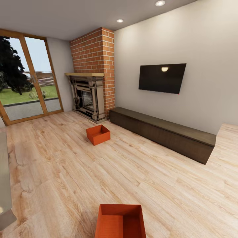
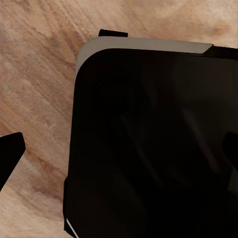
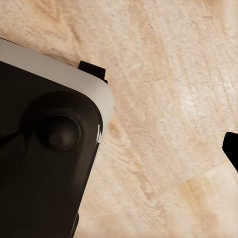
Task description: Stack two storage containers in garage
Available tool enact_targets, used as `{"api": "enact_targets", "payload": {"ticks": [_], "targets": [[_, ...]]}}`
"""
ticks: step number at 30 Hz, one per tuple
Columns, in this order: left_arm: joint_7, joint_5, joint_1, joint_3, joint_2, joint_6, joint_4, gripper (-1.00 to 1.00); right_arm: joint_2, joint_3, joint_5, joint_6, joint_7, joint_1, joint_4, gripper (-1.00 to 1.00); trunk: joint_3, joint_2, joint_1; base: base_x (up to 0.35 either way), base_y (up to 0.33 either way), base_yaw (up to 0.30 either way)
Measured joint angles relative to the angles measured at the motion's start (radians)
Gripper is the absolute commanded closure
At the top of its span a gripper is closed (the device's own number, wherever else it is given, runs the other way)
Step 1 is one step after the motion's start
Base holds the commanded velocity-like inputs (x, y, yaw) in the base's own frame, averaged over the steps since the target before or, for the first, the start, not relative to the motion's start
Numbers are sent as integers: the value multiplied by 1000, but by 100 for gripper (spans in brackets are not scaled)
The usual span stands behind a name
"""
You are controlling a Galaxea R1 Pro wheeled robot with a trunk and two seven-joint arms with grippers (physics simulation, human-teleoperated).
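The head view looked across the living room, where a light wood plank floor (image 1: 138, 172) with a strong knotted grain ran to a red brick fireplace (image 1: 94, 72) with a carved stone-coloured surround. A flat black TV (image 1: 162, 78) hung on the plain pale wall above a long, low, dark wooden cabinet (image 1: 162, 132) with square edges. One orange-red storage container (image 1: 98, 134), a thin-walled open box with a flat bottom, sat on the planks just in front of the fireplace. The other storage container (image 1: 120, 220), alike in colour and shape, lay close below the camera at the near edge of the view, well apart from the first. Tall wood-framed glass doors (image 1: 28, 77) showed grass and a tree outside. Both wrist views looked down on the grained planks and the robot's smooth black, grey-edged base (image 2: 153, 144). Only dark finger tips showed at the frame edges, so I could not tell how far either gripper was parted; nothing was seen between them.
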Motion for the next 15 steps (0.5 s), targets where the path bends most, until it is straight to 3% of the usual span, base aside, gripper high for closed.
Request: {"api": "enact_targets", "payload": {"ticks": [15], "targets": [[0, -1, 0, 0, -1, 1, 0, -100, 0, 0, 0, 0, 0, 0, 0, -100, 0, 0, 0, 0, 0, 0]]}}
